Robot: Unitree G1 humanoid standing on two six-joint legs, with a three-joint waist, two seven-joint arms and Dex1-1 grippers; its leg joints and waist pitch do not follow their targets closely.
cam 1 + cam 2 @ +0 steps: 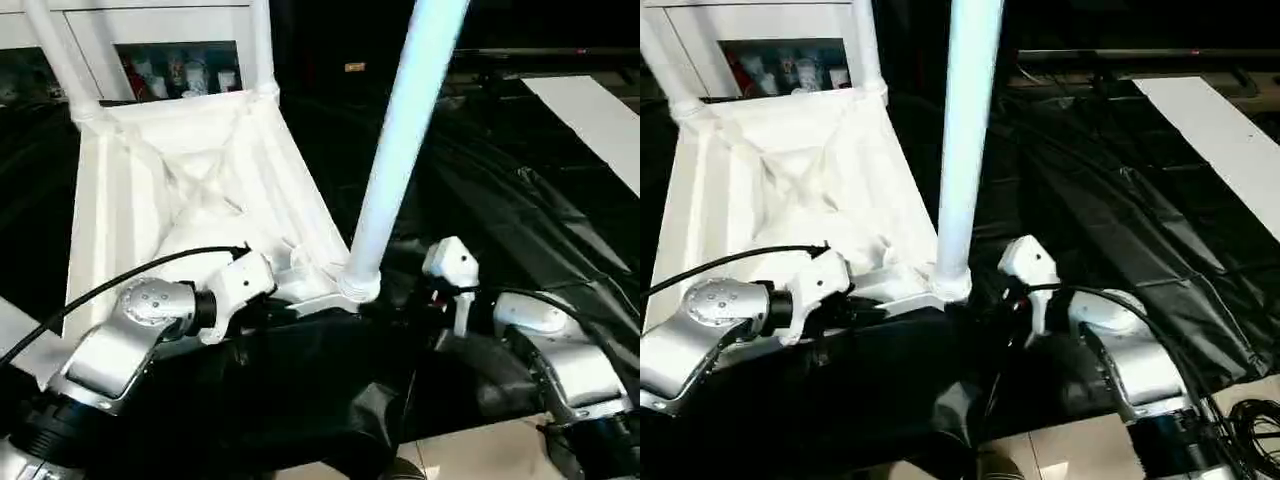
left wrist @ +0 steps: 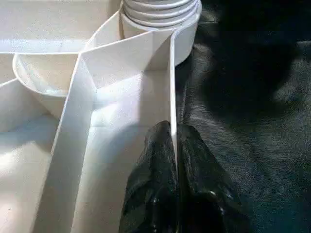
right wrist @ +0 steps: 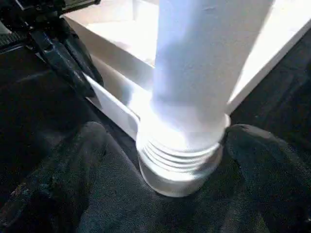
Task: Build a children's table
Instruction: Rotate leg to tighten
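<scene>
While the white tabletop (image 1: 190, 190) lies upside down on the black cloth (image 1: 520, 240) with its ribbed underside up, the left tool (image 2: 175, 145) is clamped on the thin upright edge wall near the front corner, one black finger on each side of it. A leg (image 1: 400, 150) stands in that corner socket (image 3: 180, 165), its ringed, flared end seated at the rim, and two more legs (image 1: 262, 45) rise from the far corners. The right tool (image 3: 180, 184) stands wide apart, a dark finger on either side of the leg's base without clearly touching it.

Moulded hollow plastic like this is probably light and fairly stiff, though the thin wall may flex under a pinch and the smooth surface will likely be slippery. The edge wall or a rib looks the best hold for steadying the top, close to the corner where the ribs meet and stiffen it. The leg is best taken low, just above the ringed collar, where a twist or push acts straight into the socket; held high, the long tube could lever and tip the light top.
</scene>
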